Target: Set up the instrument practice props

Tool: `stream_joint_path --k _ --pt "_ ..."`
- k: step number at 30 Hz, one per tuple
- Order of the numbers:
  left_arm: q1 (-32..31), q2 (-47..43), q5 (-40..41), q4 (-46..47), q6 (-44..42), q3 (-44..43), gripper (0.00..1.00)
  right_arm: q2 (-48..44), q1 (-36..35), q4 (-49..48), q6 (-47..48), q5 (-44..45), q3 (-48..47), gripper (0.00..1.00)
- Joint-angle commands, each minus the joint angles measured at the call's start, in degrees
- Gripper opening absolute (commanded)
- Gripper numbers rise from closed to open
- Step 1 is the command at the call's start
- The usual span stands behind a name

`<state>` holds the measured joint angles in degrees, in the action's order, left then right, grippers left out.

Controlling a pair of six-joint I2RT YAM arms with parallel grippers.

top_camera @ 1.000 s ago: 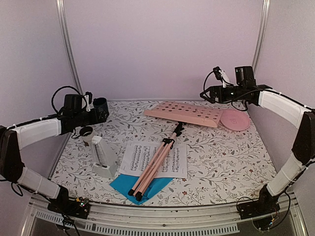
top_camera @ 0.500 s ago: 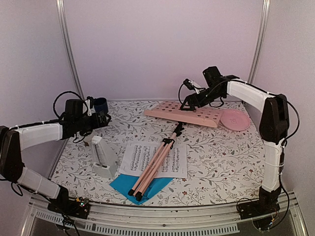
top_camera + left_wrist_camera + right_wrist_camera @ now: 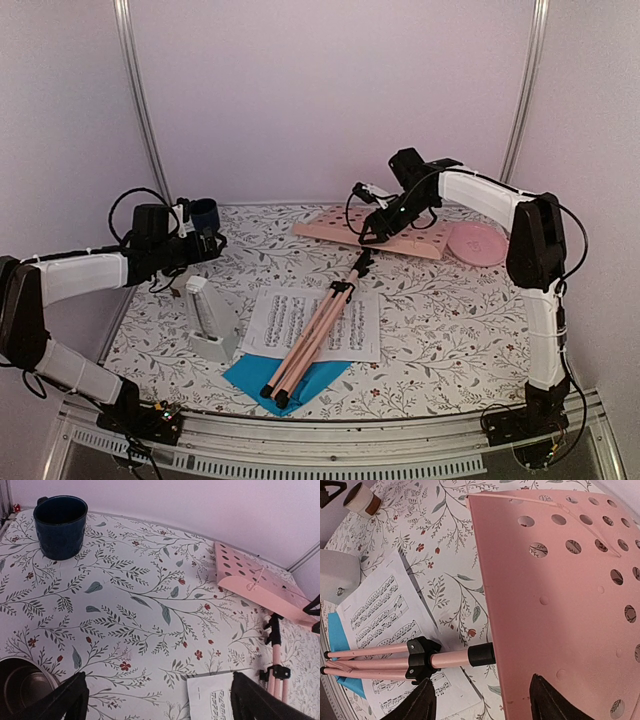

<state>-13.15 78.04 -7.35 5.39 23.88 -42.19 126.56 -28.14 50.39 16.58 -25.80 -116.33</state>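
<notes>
pink music stand (image 3: pixel 322 328) lies flat mid desk (image 3: pixel 450 310), legs folded, across white sheet (image 3: pixel 280 322) w/ printed staves & blue sheet (image 3: pixel 250 372); its tray (image 3: pixel 420 238) at back. metronome (image 3: pixel 205 320) upright, left. leafy floral cover, plain lilac walls. right hand (image 3: pixel 368 228) part-open astride tray edge by the pole; 1 sec ago wide, up at back right. left hand (image 3: pixel 205 243) wide, near dark cup (image 3: pixel 205 212), barely moved.

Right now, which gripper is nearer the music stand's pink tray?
Right. The right gripper is at the tray, jaws open over its near edge. The left gripper is far off to the left, near the dark blue cup.
</notes>
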Motion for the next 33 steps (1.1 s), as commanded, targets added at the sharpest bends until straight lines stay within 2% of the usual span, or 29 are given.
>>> stream_joint_path --k 1,7,16,22,33 --pt "-0.68 0.57 -0.94 2.3 0.26 0.79 0.99 1.71 -0.42 1.59 1.47 0.05 -1.44 0.6" --pt "-0.71 0.31 -1.35 3.18 0.41 1.42 0.99 3.47 -0.44 2.5 1.7 -1.0 -1.6 0.39" --pt "-0.73 -0.75 -1.22 3.4 0.68 1.86 0.99 3.76 -0.42 2.87 1.62 0.85 -1.61 0.21" --pt "-0.66 -1.08 -1.71 3.4 1.42 1.77 0.99 1.83 -0.67 2.58 1.96 2.22 -1.61 0.02" --pt "-0.74 -3.63 -2.14 3.45 2.39 2.12 0.99 -9.13 -3.67 0.16 3.17 5.72 -1.44 0.0"
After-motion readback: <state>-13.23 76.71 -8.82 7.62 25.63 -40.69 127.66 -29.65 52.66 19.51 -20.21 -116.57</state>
